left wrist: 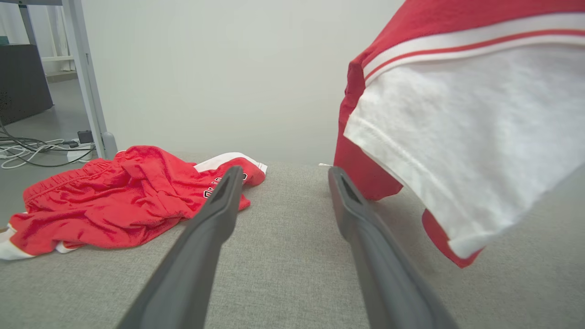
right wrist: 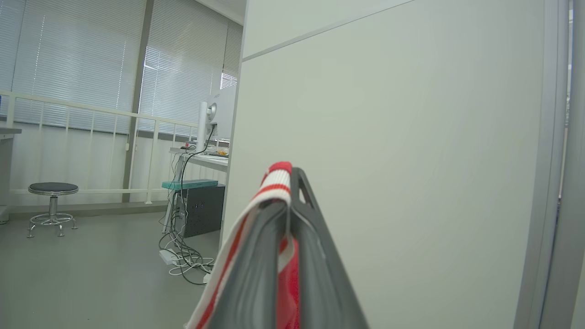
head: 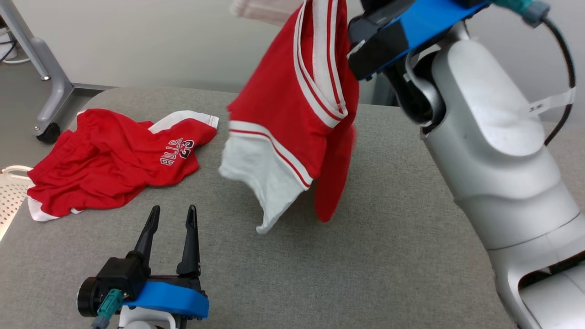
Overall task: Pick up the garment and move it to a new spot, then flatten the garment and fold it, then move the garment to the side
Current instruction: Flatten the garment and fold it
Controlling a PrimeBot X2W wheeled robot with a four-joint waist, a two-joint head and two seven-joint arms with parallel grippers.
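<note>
The garment (head: 292, 119), a red top with white panels and red-and-white striped trim, hangs in the air over the middle of the grey table (head: 365, 265), its lower tips just above the surface. My right gripper (right wrist: 287, 192) is shut on the garment's striped trim (right wrist: 274, 183) and holds it high; in the head view its blue and black wrist (head: 388, 36) sits at the garment's upper right. My left gripper (head: 173, 211) stands open near the front left of the table, nothing between its fingers. In the left wrist view the garment (left wrist: 457, 128) hangs to the right of my left gripper (left wrist: 285, 173).
Crumpled red shorts (head: 109, 160) with white trim and black lettering lie at the table's left, also in the left wrist view as the shorts (left wrist: 114, 196). A white perforated basket (head: 9, 192) sits at the left edge. A grey wheeled stand leg (head: 50, 91) stands behind, with a pale wall (left wrist: 228, 68) beyond.
</note>
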